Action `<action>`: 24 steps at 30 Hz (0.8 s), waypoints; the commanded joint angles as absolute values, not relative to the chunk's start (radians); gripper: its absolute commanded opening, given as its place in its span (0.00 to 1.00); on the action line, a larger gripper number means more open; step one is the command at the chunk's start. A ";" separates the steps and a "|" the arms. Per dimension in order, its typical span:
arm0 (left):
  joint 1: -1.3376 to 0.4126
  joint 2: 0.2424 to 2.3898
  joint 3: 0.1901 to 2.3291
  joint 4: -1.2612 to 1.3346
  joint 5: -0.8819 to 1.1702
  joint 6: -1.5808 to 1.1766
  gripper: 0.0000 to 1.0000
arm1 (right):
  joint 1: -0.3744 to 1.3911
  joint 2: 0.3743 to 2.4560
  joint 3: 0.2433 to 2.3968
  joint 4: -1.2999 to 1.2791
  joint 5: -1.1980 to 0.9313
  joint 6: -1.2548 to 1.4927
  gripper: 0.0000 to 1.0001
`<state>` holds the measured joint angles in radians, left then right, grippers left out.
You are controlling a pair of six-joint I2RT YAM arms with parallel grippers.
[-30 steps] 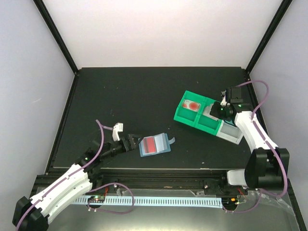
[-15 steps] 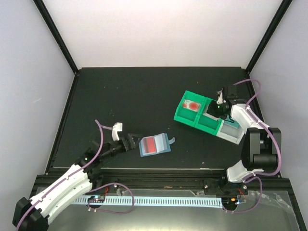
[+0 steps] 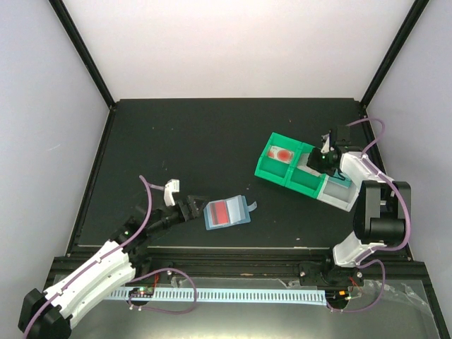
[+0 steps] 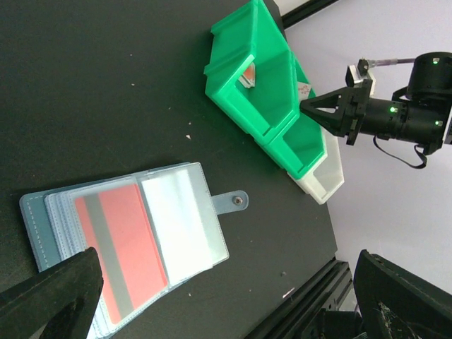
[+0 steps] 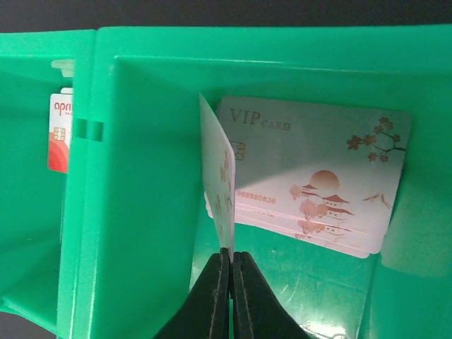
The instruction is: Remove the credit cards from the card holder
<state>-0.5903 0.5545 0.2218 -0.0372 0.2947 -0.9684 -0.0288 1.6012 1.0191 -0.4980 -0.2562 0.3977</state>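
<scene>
The right arm's elbow has folded inward; the right gripper [image 5: 230,258] stays clamped on a whitish-pink card [image 5: 217,176], standing on edge directly over the stacked cards [image 5: 318,176] in the green bin [image 5: 141,141]. The left gripper [image 3: 192,209], jaws spread, sits just beside the card holder [image 4: 183,212], which holds a red card [image 4: 123,240].

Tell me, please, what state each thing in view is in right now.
card holder: open flat, red card in a pocket.
left gripper: open, beside the card holder.
right gripper: shut on whitish card, edge-on in green bin.
VIP cards: stacked inside.
</scene>
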 commanded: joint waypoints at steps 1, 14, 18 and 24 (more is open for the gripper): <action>-0.592 0.564 0.256 -0.023 0.281 -0.964 0.99 | -0.042 1.621 1.015 -0.458 -0.243 0.388 0.07; -0.591 0.540 0.261 -0.056 0.274 -0.945 0.99 | -0.041 1.626 1.030 -0.470 -0.166 0.447 0.17; -0.591 0.536 0.258 -0.058 0.266 -0.946 0.99 | -0.040 1.618 1.035 -0.491 -0.125 0.465 0.19; -0.592 0.544 0.256 -0.059 0.271 -0.944 0.99 | -0.041 1.590 1.026 -0.505 -0.102 0.468 0.21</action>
<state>-0.5903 0.5495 0.2218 -0.0536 0.2832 -0.9607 -0.0364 1.6218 1.0187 -0.4900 -0.1417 0.4549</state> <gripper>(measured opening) 0.989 0.199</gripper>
